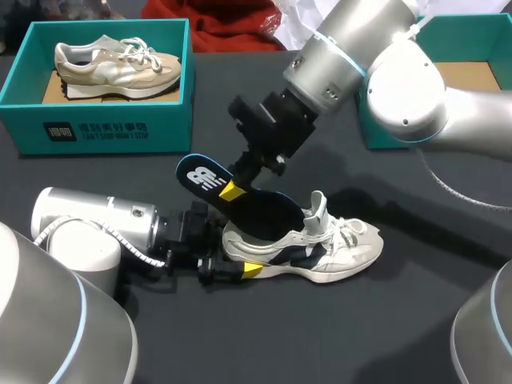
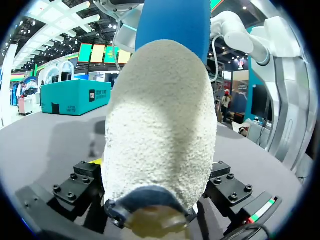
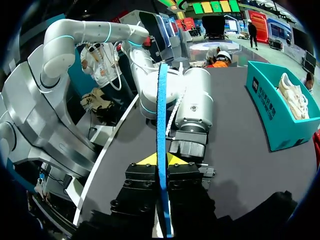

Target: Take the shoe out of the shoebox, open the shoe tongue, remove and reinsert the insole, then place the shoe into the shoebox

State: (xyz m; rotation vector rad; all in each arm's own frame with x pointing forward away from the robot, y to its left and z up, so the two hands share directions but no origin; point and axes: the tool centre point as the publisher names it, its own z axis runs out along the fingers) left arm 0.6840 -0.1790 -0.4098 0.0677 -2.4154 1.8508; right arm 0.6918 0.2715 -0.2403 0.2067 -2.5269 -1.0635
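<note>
Blue insole point(image 3: 162, 100) in right claw point(image 3: 161, 161); left claw point(image 2: 154, 186) seemingly clamps shoe point(image 1: 344, 244).

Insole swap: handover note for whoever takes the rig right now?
Left gripper: shut on the heel of the white sneaker, which stands upright on the table.
Right gripper: shut on the blue insole, heel end raised, toe end down inside the sneaker.
Teal shoebox at far left holds a beige sneaker; second teal box sits behind the right arm.
Done: sneaker out, tongue pulled up.
Left: unclear whether the insole is coming out or going in; finish, then box the sneaker.
</note>
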